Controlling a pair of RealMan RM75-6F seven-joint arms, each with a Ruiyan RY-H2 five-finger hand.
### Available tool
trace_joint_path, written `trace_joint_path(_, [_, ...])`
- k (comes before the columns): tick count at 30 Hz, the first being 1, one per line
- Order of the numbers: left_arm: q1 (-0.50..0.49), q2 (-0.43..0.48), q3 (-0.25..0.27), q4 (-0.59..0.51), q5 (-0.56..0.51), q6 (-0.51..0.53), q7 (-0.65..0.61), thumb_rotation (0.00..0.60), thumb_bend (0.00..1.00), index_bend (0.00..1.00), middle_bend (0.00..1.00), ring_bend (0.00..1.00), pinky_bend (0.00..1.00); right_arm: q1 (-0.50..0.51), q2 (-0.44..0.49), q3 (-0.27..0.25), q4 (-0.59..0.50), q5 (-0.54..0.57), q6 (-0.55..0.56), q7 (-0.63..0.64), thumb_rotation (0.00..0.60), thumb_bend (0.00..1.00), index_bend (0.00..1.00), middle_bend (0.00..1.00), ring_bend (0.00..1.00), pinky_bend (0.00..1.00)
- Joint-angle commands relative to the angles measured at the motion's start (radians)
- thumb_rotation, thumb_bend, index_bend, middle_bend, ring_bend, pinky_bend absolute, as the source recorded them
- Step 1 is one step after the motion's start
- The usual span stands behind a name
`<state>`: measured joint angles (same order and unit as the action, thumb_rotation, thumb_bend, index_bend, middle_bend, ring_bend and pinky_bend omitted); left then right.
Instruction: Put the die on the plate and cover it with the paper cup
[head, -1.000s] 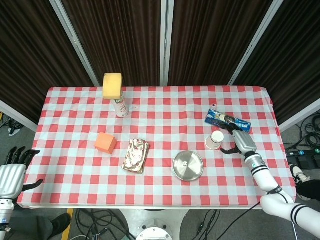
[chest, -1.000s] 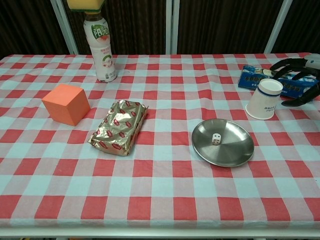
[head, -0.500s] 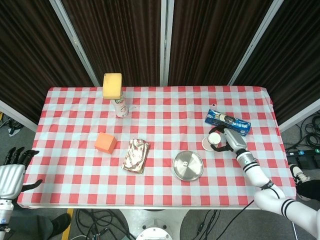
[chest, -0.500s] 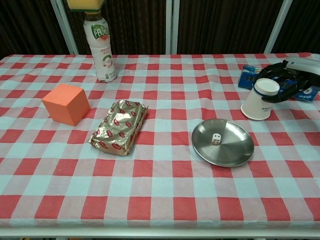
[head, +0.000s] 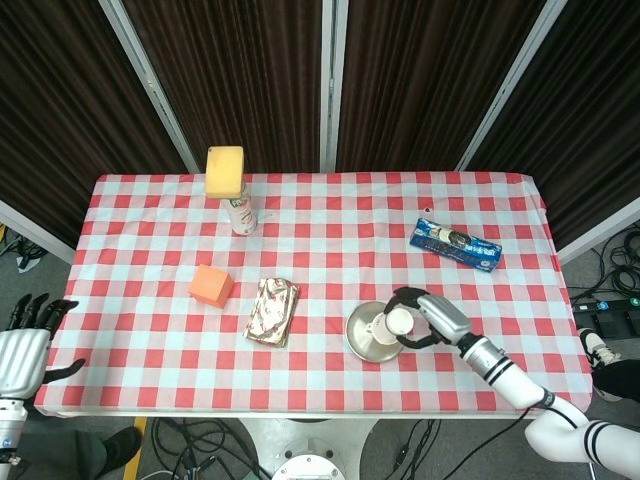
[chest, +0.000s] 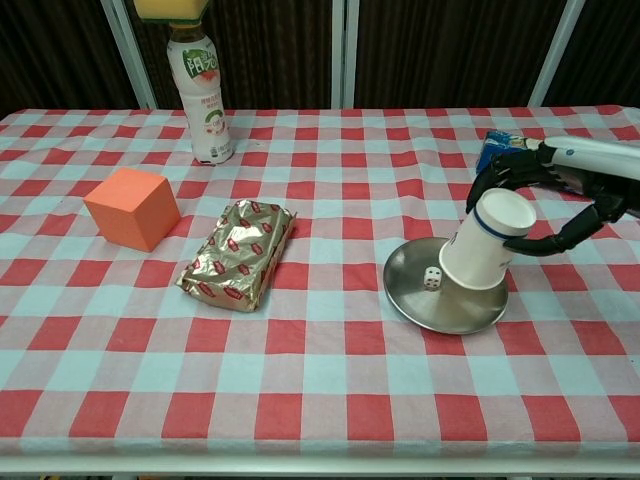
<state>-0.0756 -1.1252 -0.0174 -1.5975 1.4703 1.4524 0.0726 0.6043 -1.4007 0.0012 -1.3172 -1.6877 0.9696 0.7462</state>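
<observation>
A small white die (chest: 432, 278) lies on the round metal plate (chest: 430, 306), near its middle. My right hand (chest: 545, 196) grips the upside-down white paper cup (chest: 486, 240) and holds it tilted over the plate's right half, its wide mouth down beside the die, which stays uncovered. The head view shows the same cup (head: 391, 325) over the plate (head: 357, 336) in my right hand (head: 428, 318), with the die hidden. My left hand (head: 22, 350) hangs off the table's left edge, fingers spread and holding nothing.
An orange cube (chest: 131, 207), a gold foil packet (chest: 239, 253) and a drink bottle (chest: 205, 99) with a yellow block (head: 224, 171) on top stand on the left half. A blue snack packet (head: 456, 243) lies at the back right.
My right hand closed on the cup beside the blue packet, lifted it and carried it left and nearer, over the plate. The left hand has barely moved.
</observation>
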Motion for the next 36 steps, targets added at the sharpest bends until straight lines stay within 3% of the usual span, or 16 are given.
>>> trace_joint_path(1, [0.001,0.0,0.001,0.001,0.0,0.0,-0.001,0.6,0.0,0.18,0.18,0.07,0.0,0.021,-0.04,-0.018,0.031,-0.013,-0.013,-0.003,0.6,0.27,0.5,0.31,0.14,0.16])
trace_joint_path(13, [0.005,-0.004,0.003,0.008,0.0,0.003,-0.009,0.6,0.0,0.18,0.18,0.07,0.0,0.065,-0.147,0.01,0.167,0.043,-0.016,0.011,0.6,0.27,0.5,0.31,0.14,0.16])
trace_joint_path(24, [0.004,-0.002,0.002,0.003,0.0,0.001,-0.004,0.6,0.0,0.18,0.18,0.07,0.0,0.081,-0.099,-0.075,0.095,-0.028,0.013,0.05,0.6,0.27,0.5,0.31,0.14,0.16])
trace_joint_path(31, [0.003,0.0,0.003,0.002,0.003,-0.001,-0.007,0.6,0.0,0.18,0.18,0.07,0.0,0.091,-0.141,-0.02,0.177,0.067,-0.021,0.027,0.6,0.28,0.5,0.31,0.14,0.16])
trace_joint_path(36, [0.008,0.001,0.003,0.0,-0.006,0.0,-0.008,0.6,0.0,0.18,0.18,0.07,0.0,0.097,-0.125,-0.062,0.153,0.009,0.008,0.053,0.6,0.28,0.5,0.31,0.14,0.16])
